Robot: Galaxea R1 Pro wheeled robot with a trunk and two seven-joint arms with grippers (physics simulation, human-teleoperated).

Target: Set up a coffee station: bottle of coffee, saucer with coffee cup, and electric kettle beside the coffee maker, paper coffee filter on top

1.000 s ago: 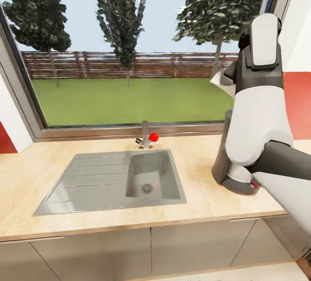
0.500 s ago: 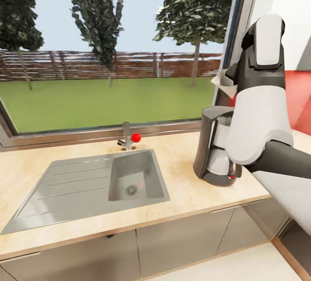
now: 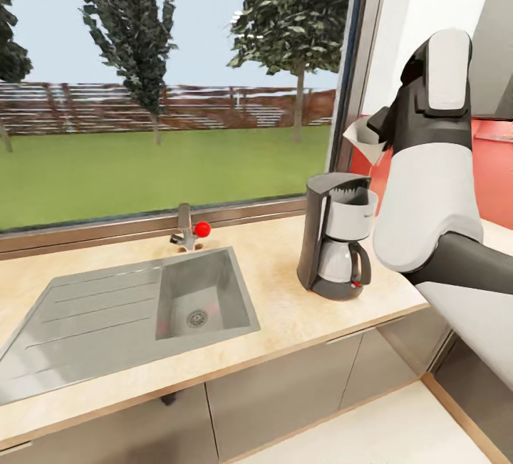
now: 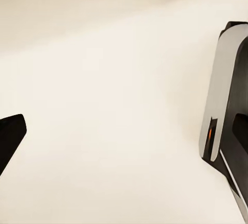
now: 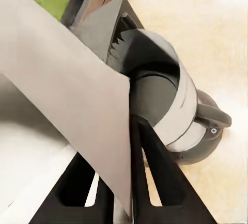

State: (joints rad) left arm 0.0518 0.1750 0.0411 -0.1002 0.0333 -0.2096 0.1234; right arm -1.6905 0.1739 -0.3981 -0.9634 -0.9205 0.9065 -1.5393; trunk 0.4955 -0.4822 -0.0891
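Note:
The coffee maker point(image 3: 335, 239) stands on the countertop point(image 3: 285, 311) right of the sink, with its glass carafe and black handle facing me. My right arm is raised above and to the right of it. The right gripper point(image 3: 376, 125) holds the white paper coffee filter point(image 3: 358, 136) up high, apart from the machine's top. In the right wrist view the two black fingers point(image 5: 155, 172) are shut on the paper coffee filter point(image 5: 67, 95), and the coffee maker point(image 5: 165, 105) lies below them. A black finger point(image 4: 10, 139) of my left gripper hangs over pale floor.
An inset steel sink point(image 3: 107, 318) with a faucet and red knob point(image 3: 202, 229) takes up the counter's left part. A large window runs behind it. A red wall point(image 3: 491, 186) is at the right. Grey cabinets point(image 3: 285, 385) sit under the counter. A grey robot part point(image 4: 225, 105) is near the left gripper.
The whole head view has swung to the right, so the sink sits further left. The coffee maker has come out from behind my right arm. The filter stays in the right gripper.

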